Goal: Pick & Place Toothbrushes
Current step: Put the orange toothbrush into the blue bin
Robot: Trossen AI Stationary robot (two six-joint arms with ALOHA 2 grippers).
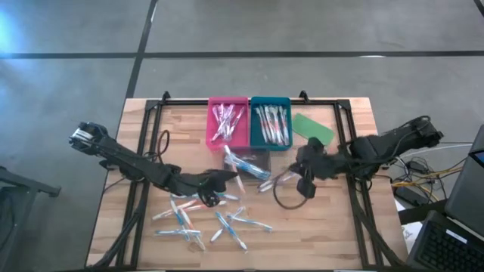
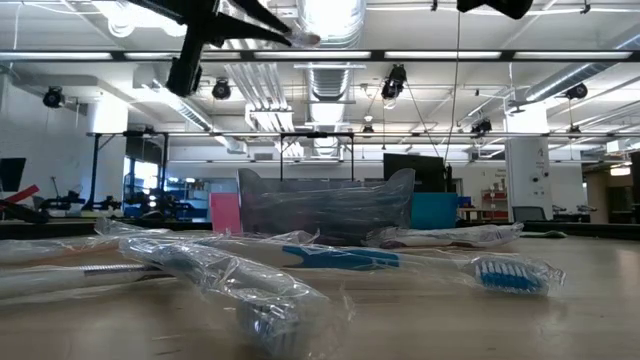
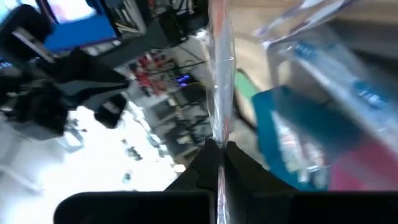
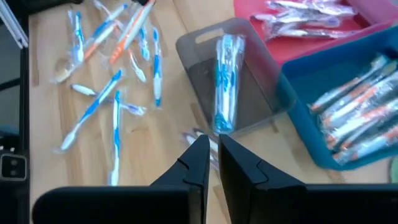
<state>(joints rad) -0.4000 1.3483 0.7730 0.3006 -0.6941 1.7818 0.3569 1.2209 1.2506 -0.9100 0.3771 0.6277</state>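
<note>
My left gripper (image 1: 219, 180) hangs above the middle of the table, shut on a toothbrush (image 3: 219, 87) in a clear wrapper. Several loose toothbrushes (image 1: 204, 219) lie flat on the wood near the front edge. A pink tray (image 1: 228, 121) and a blue tray (image 1: 270, 122) at the far side each hold several wrapped toothbrushes. A clear grey tray (image 4: 249, 93) in front of them holds blue ones (image 4: 225, 74). My right gripper (image 4: 213, 144) hovers shut just off the grey tray's near corner, with nothing between its fingers. My left gripper pinches the wrapped toothbrush between its two fingers near its middle. The toothbrush lies across the fingertips, sticking out on both sides. It is lifted clear of the table.
A flat green oblong piece (image 1: 312, 128) lies right of the blue tray. Two wrapped toothbrushes lie on the wood below my right gripper. A black frame (image 1: 144, 151) borders the tabletop, and a cable loop (image 1: 286, 198) hangs under the right arm.
</note>
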